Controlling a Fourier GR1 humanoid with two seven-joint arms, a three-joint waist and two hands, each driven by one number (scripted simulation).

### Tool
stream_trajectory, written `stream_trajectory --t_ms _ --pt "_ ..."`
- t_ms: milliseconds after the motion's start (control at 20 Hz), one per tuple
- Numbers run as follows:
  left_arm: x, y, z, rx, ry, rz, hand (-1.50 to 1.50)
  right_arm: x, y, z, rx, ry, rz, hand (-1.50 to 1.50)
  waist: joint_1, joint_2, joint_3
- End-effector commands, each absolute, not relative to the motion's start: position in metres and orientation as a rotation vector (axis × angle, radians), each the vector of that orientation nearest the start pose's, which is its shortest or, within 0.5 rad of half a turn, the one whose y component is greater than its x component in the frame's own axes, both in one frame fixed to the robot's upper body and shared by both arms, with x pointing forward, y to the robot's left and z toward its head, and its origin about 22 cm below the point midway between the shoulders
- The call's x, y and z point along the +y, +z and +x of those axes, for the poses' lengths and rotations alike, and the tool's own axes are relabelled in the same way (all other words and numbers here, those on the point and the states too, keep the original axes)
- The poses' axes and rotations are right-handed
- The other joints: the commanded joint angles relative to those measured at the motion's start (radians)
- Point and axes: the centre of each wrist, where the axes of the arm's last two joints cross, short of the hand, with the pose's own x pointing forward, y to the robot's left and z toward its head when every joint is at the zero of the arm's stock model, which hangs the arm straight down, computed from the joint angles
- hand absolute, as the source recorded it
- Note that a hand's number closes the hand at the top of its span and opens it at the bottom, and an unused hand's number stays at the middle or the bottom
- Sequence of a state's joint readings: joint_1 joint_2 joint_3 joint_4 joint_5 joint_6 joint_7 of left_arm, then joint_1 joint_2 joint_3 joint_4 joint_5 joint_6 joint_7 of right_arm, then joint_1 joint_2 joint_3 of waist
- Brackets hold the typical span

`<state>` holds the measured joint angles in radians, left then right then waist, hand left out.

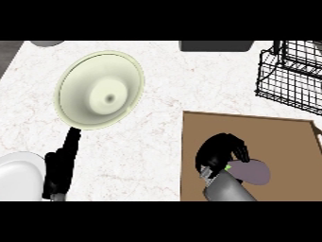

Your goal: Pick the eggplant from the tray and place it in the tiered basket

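Observation:
A purple eggplant (254, 171) with a green stem end lies on the brown tray (261, 130) at the lower right of the head view. My right hand (217, 149) is over the eggplant's left end, its black fingers curled down round it, and the hand hides part of it. The black wire tiered basket (296, 80) stands at the far right, beyond the tray. My left hand shows at the lower left.
A pale green pan (100, 90) lies left of the tray. A white plate (10, 177) with something red on it sits at the lower left. A grey object (216, 46) stands at the back edge.

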<state>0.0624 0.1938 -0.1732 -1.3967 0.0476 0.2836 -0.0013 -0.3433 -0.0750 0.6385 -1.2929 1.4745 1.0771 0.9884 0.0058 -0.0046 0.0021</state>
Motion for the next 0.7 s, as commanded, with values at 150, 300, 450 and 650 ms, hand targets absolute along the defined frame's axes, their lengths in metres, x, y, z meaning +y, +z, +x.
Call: stream_trajectory --t_ms 150,300,450,650 --pt "0.254 -0.056 0.205 -1.292 -0.038 0.249 0.00 -0.100 -0.002 0.261 -0.054 1.935 -1.499 1.50 0.002 0.004 -0.002" --pt "0.259 -0.056 0.207 -1.287 0.017 0.295 0.00 -0.162 0.047 0.279 -0.393 1.623 -1.342 1.50 -0.062 -0.005 0.005" --pt "0.258 -0.059 0.200 -1.266 0.058 0.297 0.00 -0.189 0.089 0.297 -0.619 1.396 -1.192 1.50 -0.130 -0.018 0.020" --pt "0.268 -0.057 0.196 -1.274 0.094 0.330 0.00 -0.255 0.117 0.297 -0.864 1.163 -1.078 1.50 -0.151 -0.013 0.016"
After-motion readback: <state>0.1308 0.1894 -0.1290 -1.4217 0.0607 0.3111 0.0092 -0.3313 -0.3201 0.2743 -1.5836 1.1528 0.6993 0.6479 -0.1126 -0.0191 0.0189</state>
